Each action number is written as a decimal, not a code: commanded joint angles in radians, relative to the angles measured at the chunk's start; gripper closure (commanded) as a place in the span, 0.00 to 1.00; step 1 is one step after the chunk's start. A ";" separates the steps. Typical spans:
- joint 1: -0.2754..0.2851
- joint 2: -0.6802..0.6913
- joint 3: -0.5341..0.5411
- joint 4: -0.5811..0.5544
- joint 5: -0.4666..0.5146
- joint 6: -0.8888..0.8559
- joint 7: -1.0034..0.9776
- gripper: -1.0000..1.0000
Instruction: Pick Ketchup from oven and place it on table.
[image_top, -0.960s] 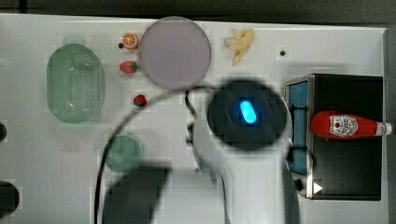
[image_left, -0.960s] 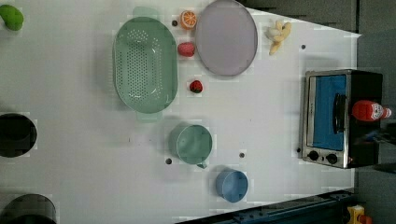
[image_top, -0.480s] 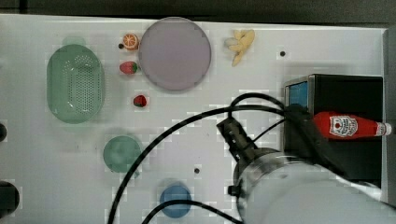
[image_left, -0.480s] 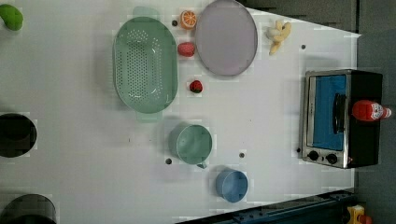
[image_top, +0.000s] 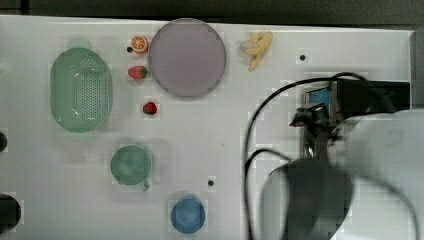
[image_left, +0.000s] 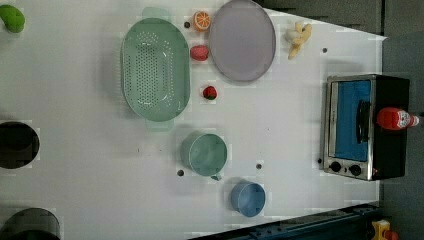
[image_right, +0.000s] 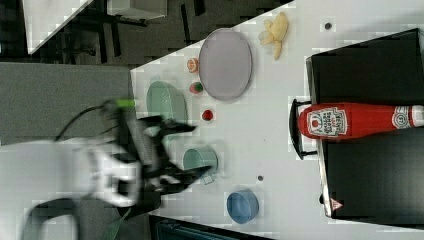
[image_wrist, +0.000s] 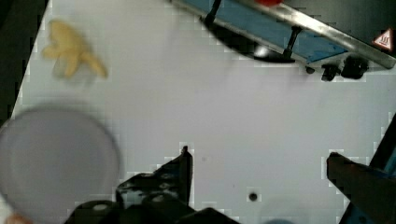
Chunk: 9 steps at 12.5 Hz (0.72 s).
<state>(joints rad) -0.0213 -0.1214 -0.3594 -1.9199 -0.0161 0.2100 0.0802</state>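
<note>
Approach phase | tool (image_wrist: 257, 163) spread wide, empty, short of oven (image_left: 367, 127) | ketchup (image_right: 350, 121) lies atop oven | next: reach, close on bottle

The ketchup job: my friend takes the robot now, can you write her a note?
Hand: open, holding nothing, over bare table in the wrist view.
Ketchup: lying on its side on top of the oven, cap at the right view's right.
Oven door is closed.
Done: nothing picked up.
Left: bring the hand to the ketchup, grip it, lift it off the oven and set it on the table.
</note>
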 joint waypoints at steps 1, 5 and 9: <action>-0.046 0.055 -0.115 -0.008 0.007 0.167 0.001 0.00; -0.056 0.232 -0.203 0.050 0.011 0.281 0.002 0.00; -0.085 0.387 -0.218 0.071 0.136 0.350 0.004 0.00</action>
<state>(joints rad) -0.1102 0.2341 -0.5591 -1.8525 0.1166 0.5259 0.0805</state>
